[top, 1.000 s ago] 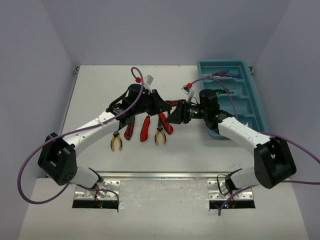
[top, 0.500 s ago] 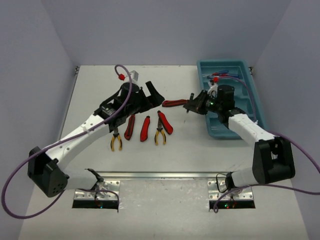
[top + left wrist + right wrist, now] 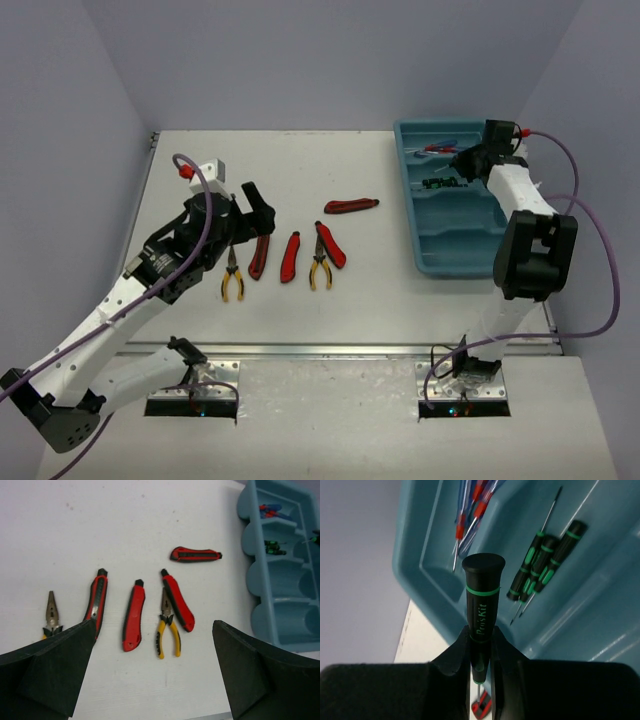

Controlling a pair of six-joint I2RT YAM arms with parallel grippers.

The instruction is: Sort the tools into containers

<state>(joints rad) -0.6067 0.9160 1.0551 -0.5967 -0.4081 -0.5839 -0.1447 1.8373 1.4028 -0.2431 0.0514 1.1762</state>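
Observation:
My right gripper is shut on a black-green screwdriver, held over the far end of the teal tray. Under it, one compartment holds three black-green screwdrivers and the end compartment holds blue-red ones. My left gripper hangs open and empty above the table's left half. Below it lie red knives, yellow pliers and a second pair of pliers. Another red knife lies apart, farther back.
The tray's two near compartments show nothing inside. Grey walls close the table at the left, back and right. The right arm's purple cable loops outside the tray's right side.
My left gripper opened and drew back to the left, away from the table's middle. My right gripper swung from the middle out over the tray's far end with the screwdriver.

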